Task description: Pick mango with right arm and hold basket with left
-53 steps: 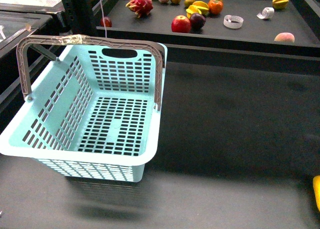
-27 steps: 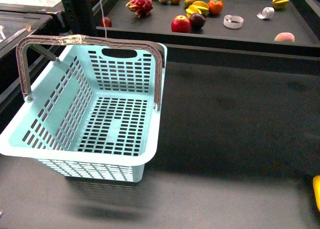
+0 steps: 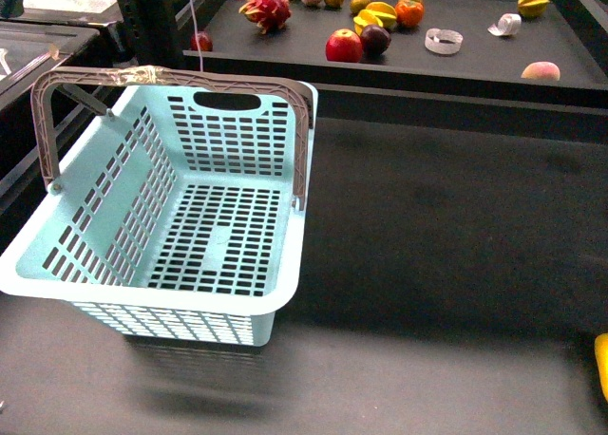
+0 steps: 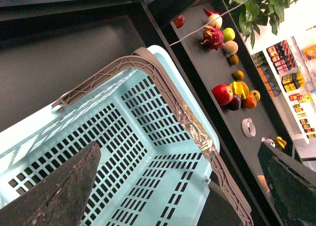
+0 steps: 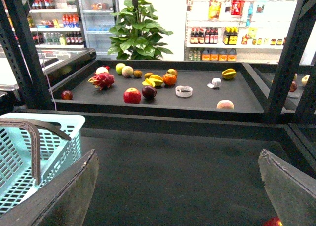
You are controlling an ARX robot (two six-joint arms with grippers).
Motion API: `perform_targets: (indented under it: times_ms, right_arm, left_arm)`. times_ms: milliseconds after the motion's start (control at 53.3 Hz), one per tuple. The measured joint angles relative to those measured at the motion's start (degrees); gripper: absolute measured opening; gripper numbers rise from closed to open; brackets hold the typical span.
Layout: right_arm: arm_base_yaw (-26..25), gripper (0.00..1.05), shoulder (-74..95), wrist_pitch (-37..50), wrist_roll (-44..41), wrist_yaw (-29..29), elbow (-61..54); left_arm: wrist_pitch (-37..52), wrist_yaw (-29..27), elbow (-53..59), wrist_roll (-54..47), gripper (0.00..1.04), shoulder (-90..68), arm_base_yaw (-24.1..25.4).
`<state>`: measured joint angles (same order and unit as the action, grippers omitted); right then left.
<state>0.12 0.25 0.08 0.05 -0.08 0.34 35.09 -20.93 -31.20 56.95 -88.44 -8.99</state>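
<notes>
On the near dark surface, the oblong yellow-orange mango (image 3: 382,14) lay away from the other fruit. Left gripper (image 4: 177,152) gaped empty over the light blue slotted plastic basket (image 3: 152,300); right gripper (image 5: 177,157) gaped empty too.

One basket (image 3: 57,281), one dragon fruit (image 3: 266,10), one red apple (image 3: 344,46), one peach (image 3: 540,71), two white rolls (image 3: 443,42) (image 3: 508,24).

The left gripper (image 4: 178,147) shows two dark, wedge-shaped fingers (image 4: 59,191) with scuffed, speckled faces. The right gripper (image 5: 178,154) has flat grey-black fingers (image 5: 66,196), equally worn.
</notes>
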Motion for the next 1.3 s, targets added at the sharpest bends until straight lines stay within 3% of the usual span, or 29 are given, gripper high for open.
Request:
perform_targets:
  times_ms: [619,1295]
  right_arm:
    - [0.0,0.96,0.0,0.0,0.0,0.0,0.0]
    - [0.0,0.96,0.0,0.0,0.0,0.0,0.0]
  left_arm:
    - [0.4,2.1,-14.9,5.3,0.97,-19.8,-1.4]
    - [-7.6,3.5,-29.3,21.7,0.97,-28.9,-1.5]
